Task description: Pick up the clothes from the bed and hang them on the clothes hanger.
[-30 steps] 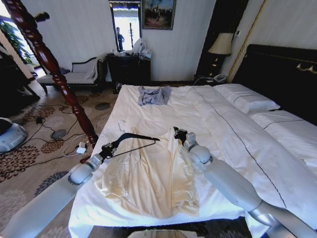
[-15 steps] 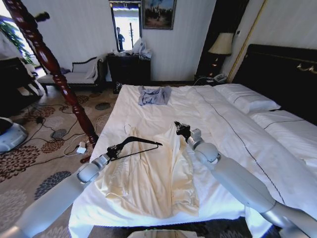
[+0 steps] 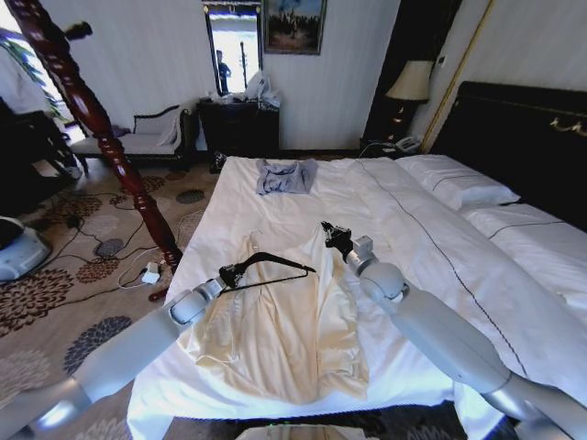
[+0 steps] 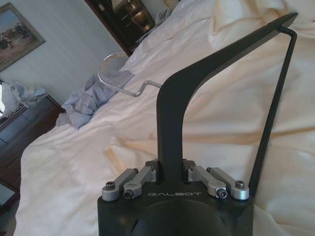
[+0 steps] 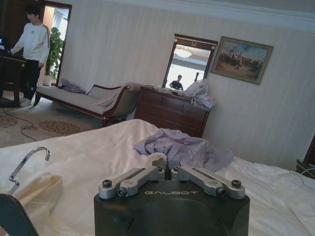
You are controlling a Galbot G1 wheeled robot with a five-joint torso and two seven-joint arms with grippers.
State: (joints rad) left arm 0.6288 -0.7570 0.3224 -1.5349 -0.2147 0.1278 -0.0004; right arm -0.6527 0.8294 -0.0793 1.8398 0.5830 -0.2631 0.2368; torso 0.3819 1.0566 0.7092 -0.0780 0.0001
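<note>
- My left hand (image 3: 229,274), left of centre in the head frame, is clenched on the clothes hanger (image 3: 271,267); in the left wrist frame its fingers (image 4: 142,176) pinch the hanger's dark shoulder bar from both sides at the bottom of the frame.
- The hanger is held above the upper part of the clothes (image 3: 284,325), its silver hook (image 4: 118,73) pointing toward the far side of the bed (image 3: 413,238).
- The clothes, 1 cream long-sleeved top, lie mostly spread flat on the white sheet in the lower middle of the head frame, near the bed's front edge.
- My right hand (image 3: 330,234) sits at the centre of the head frame, at the top edge of the cream top; in the right wrist frame its fingers (image 5: 162,162) are drawn together on a bit of the top's edge, holding it up.
- A grey-blue garment (image 3: 285,175) lies crumpled on the bed in the upper middle, well apart from both hands.
- A reddish wooden post (image 3: 92,119) slants across the upper left.
</note>
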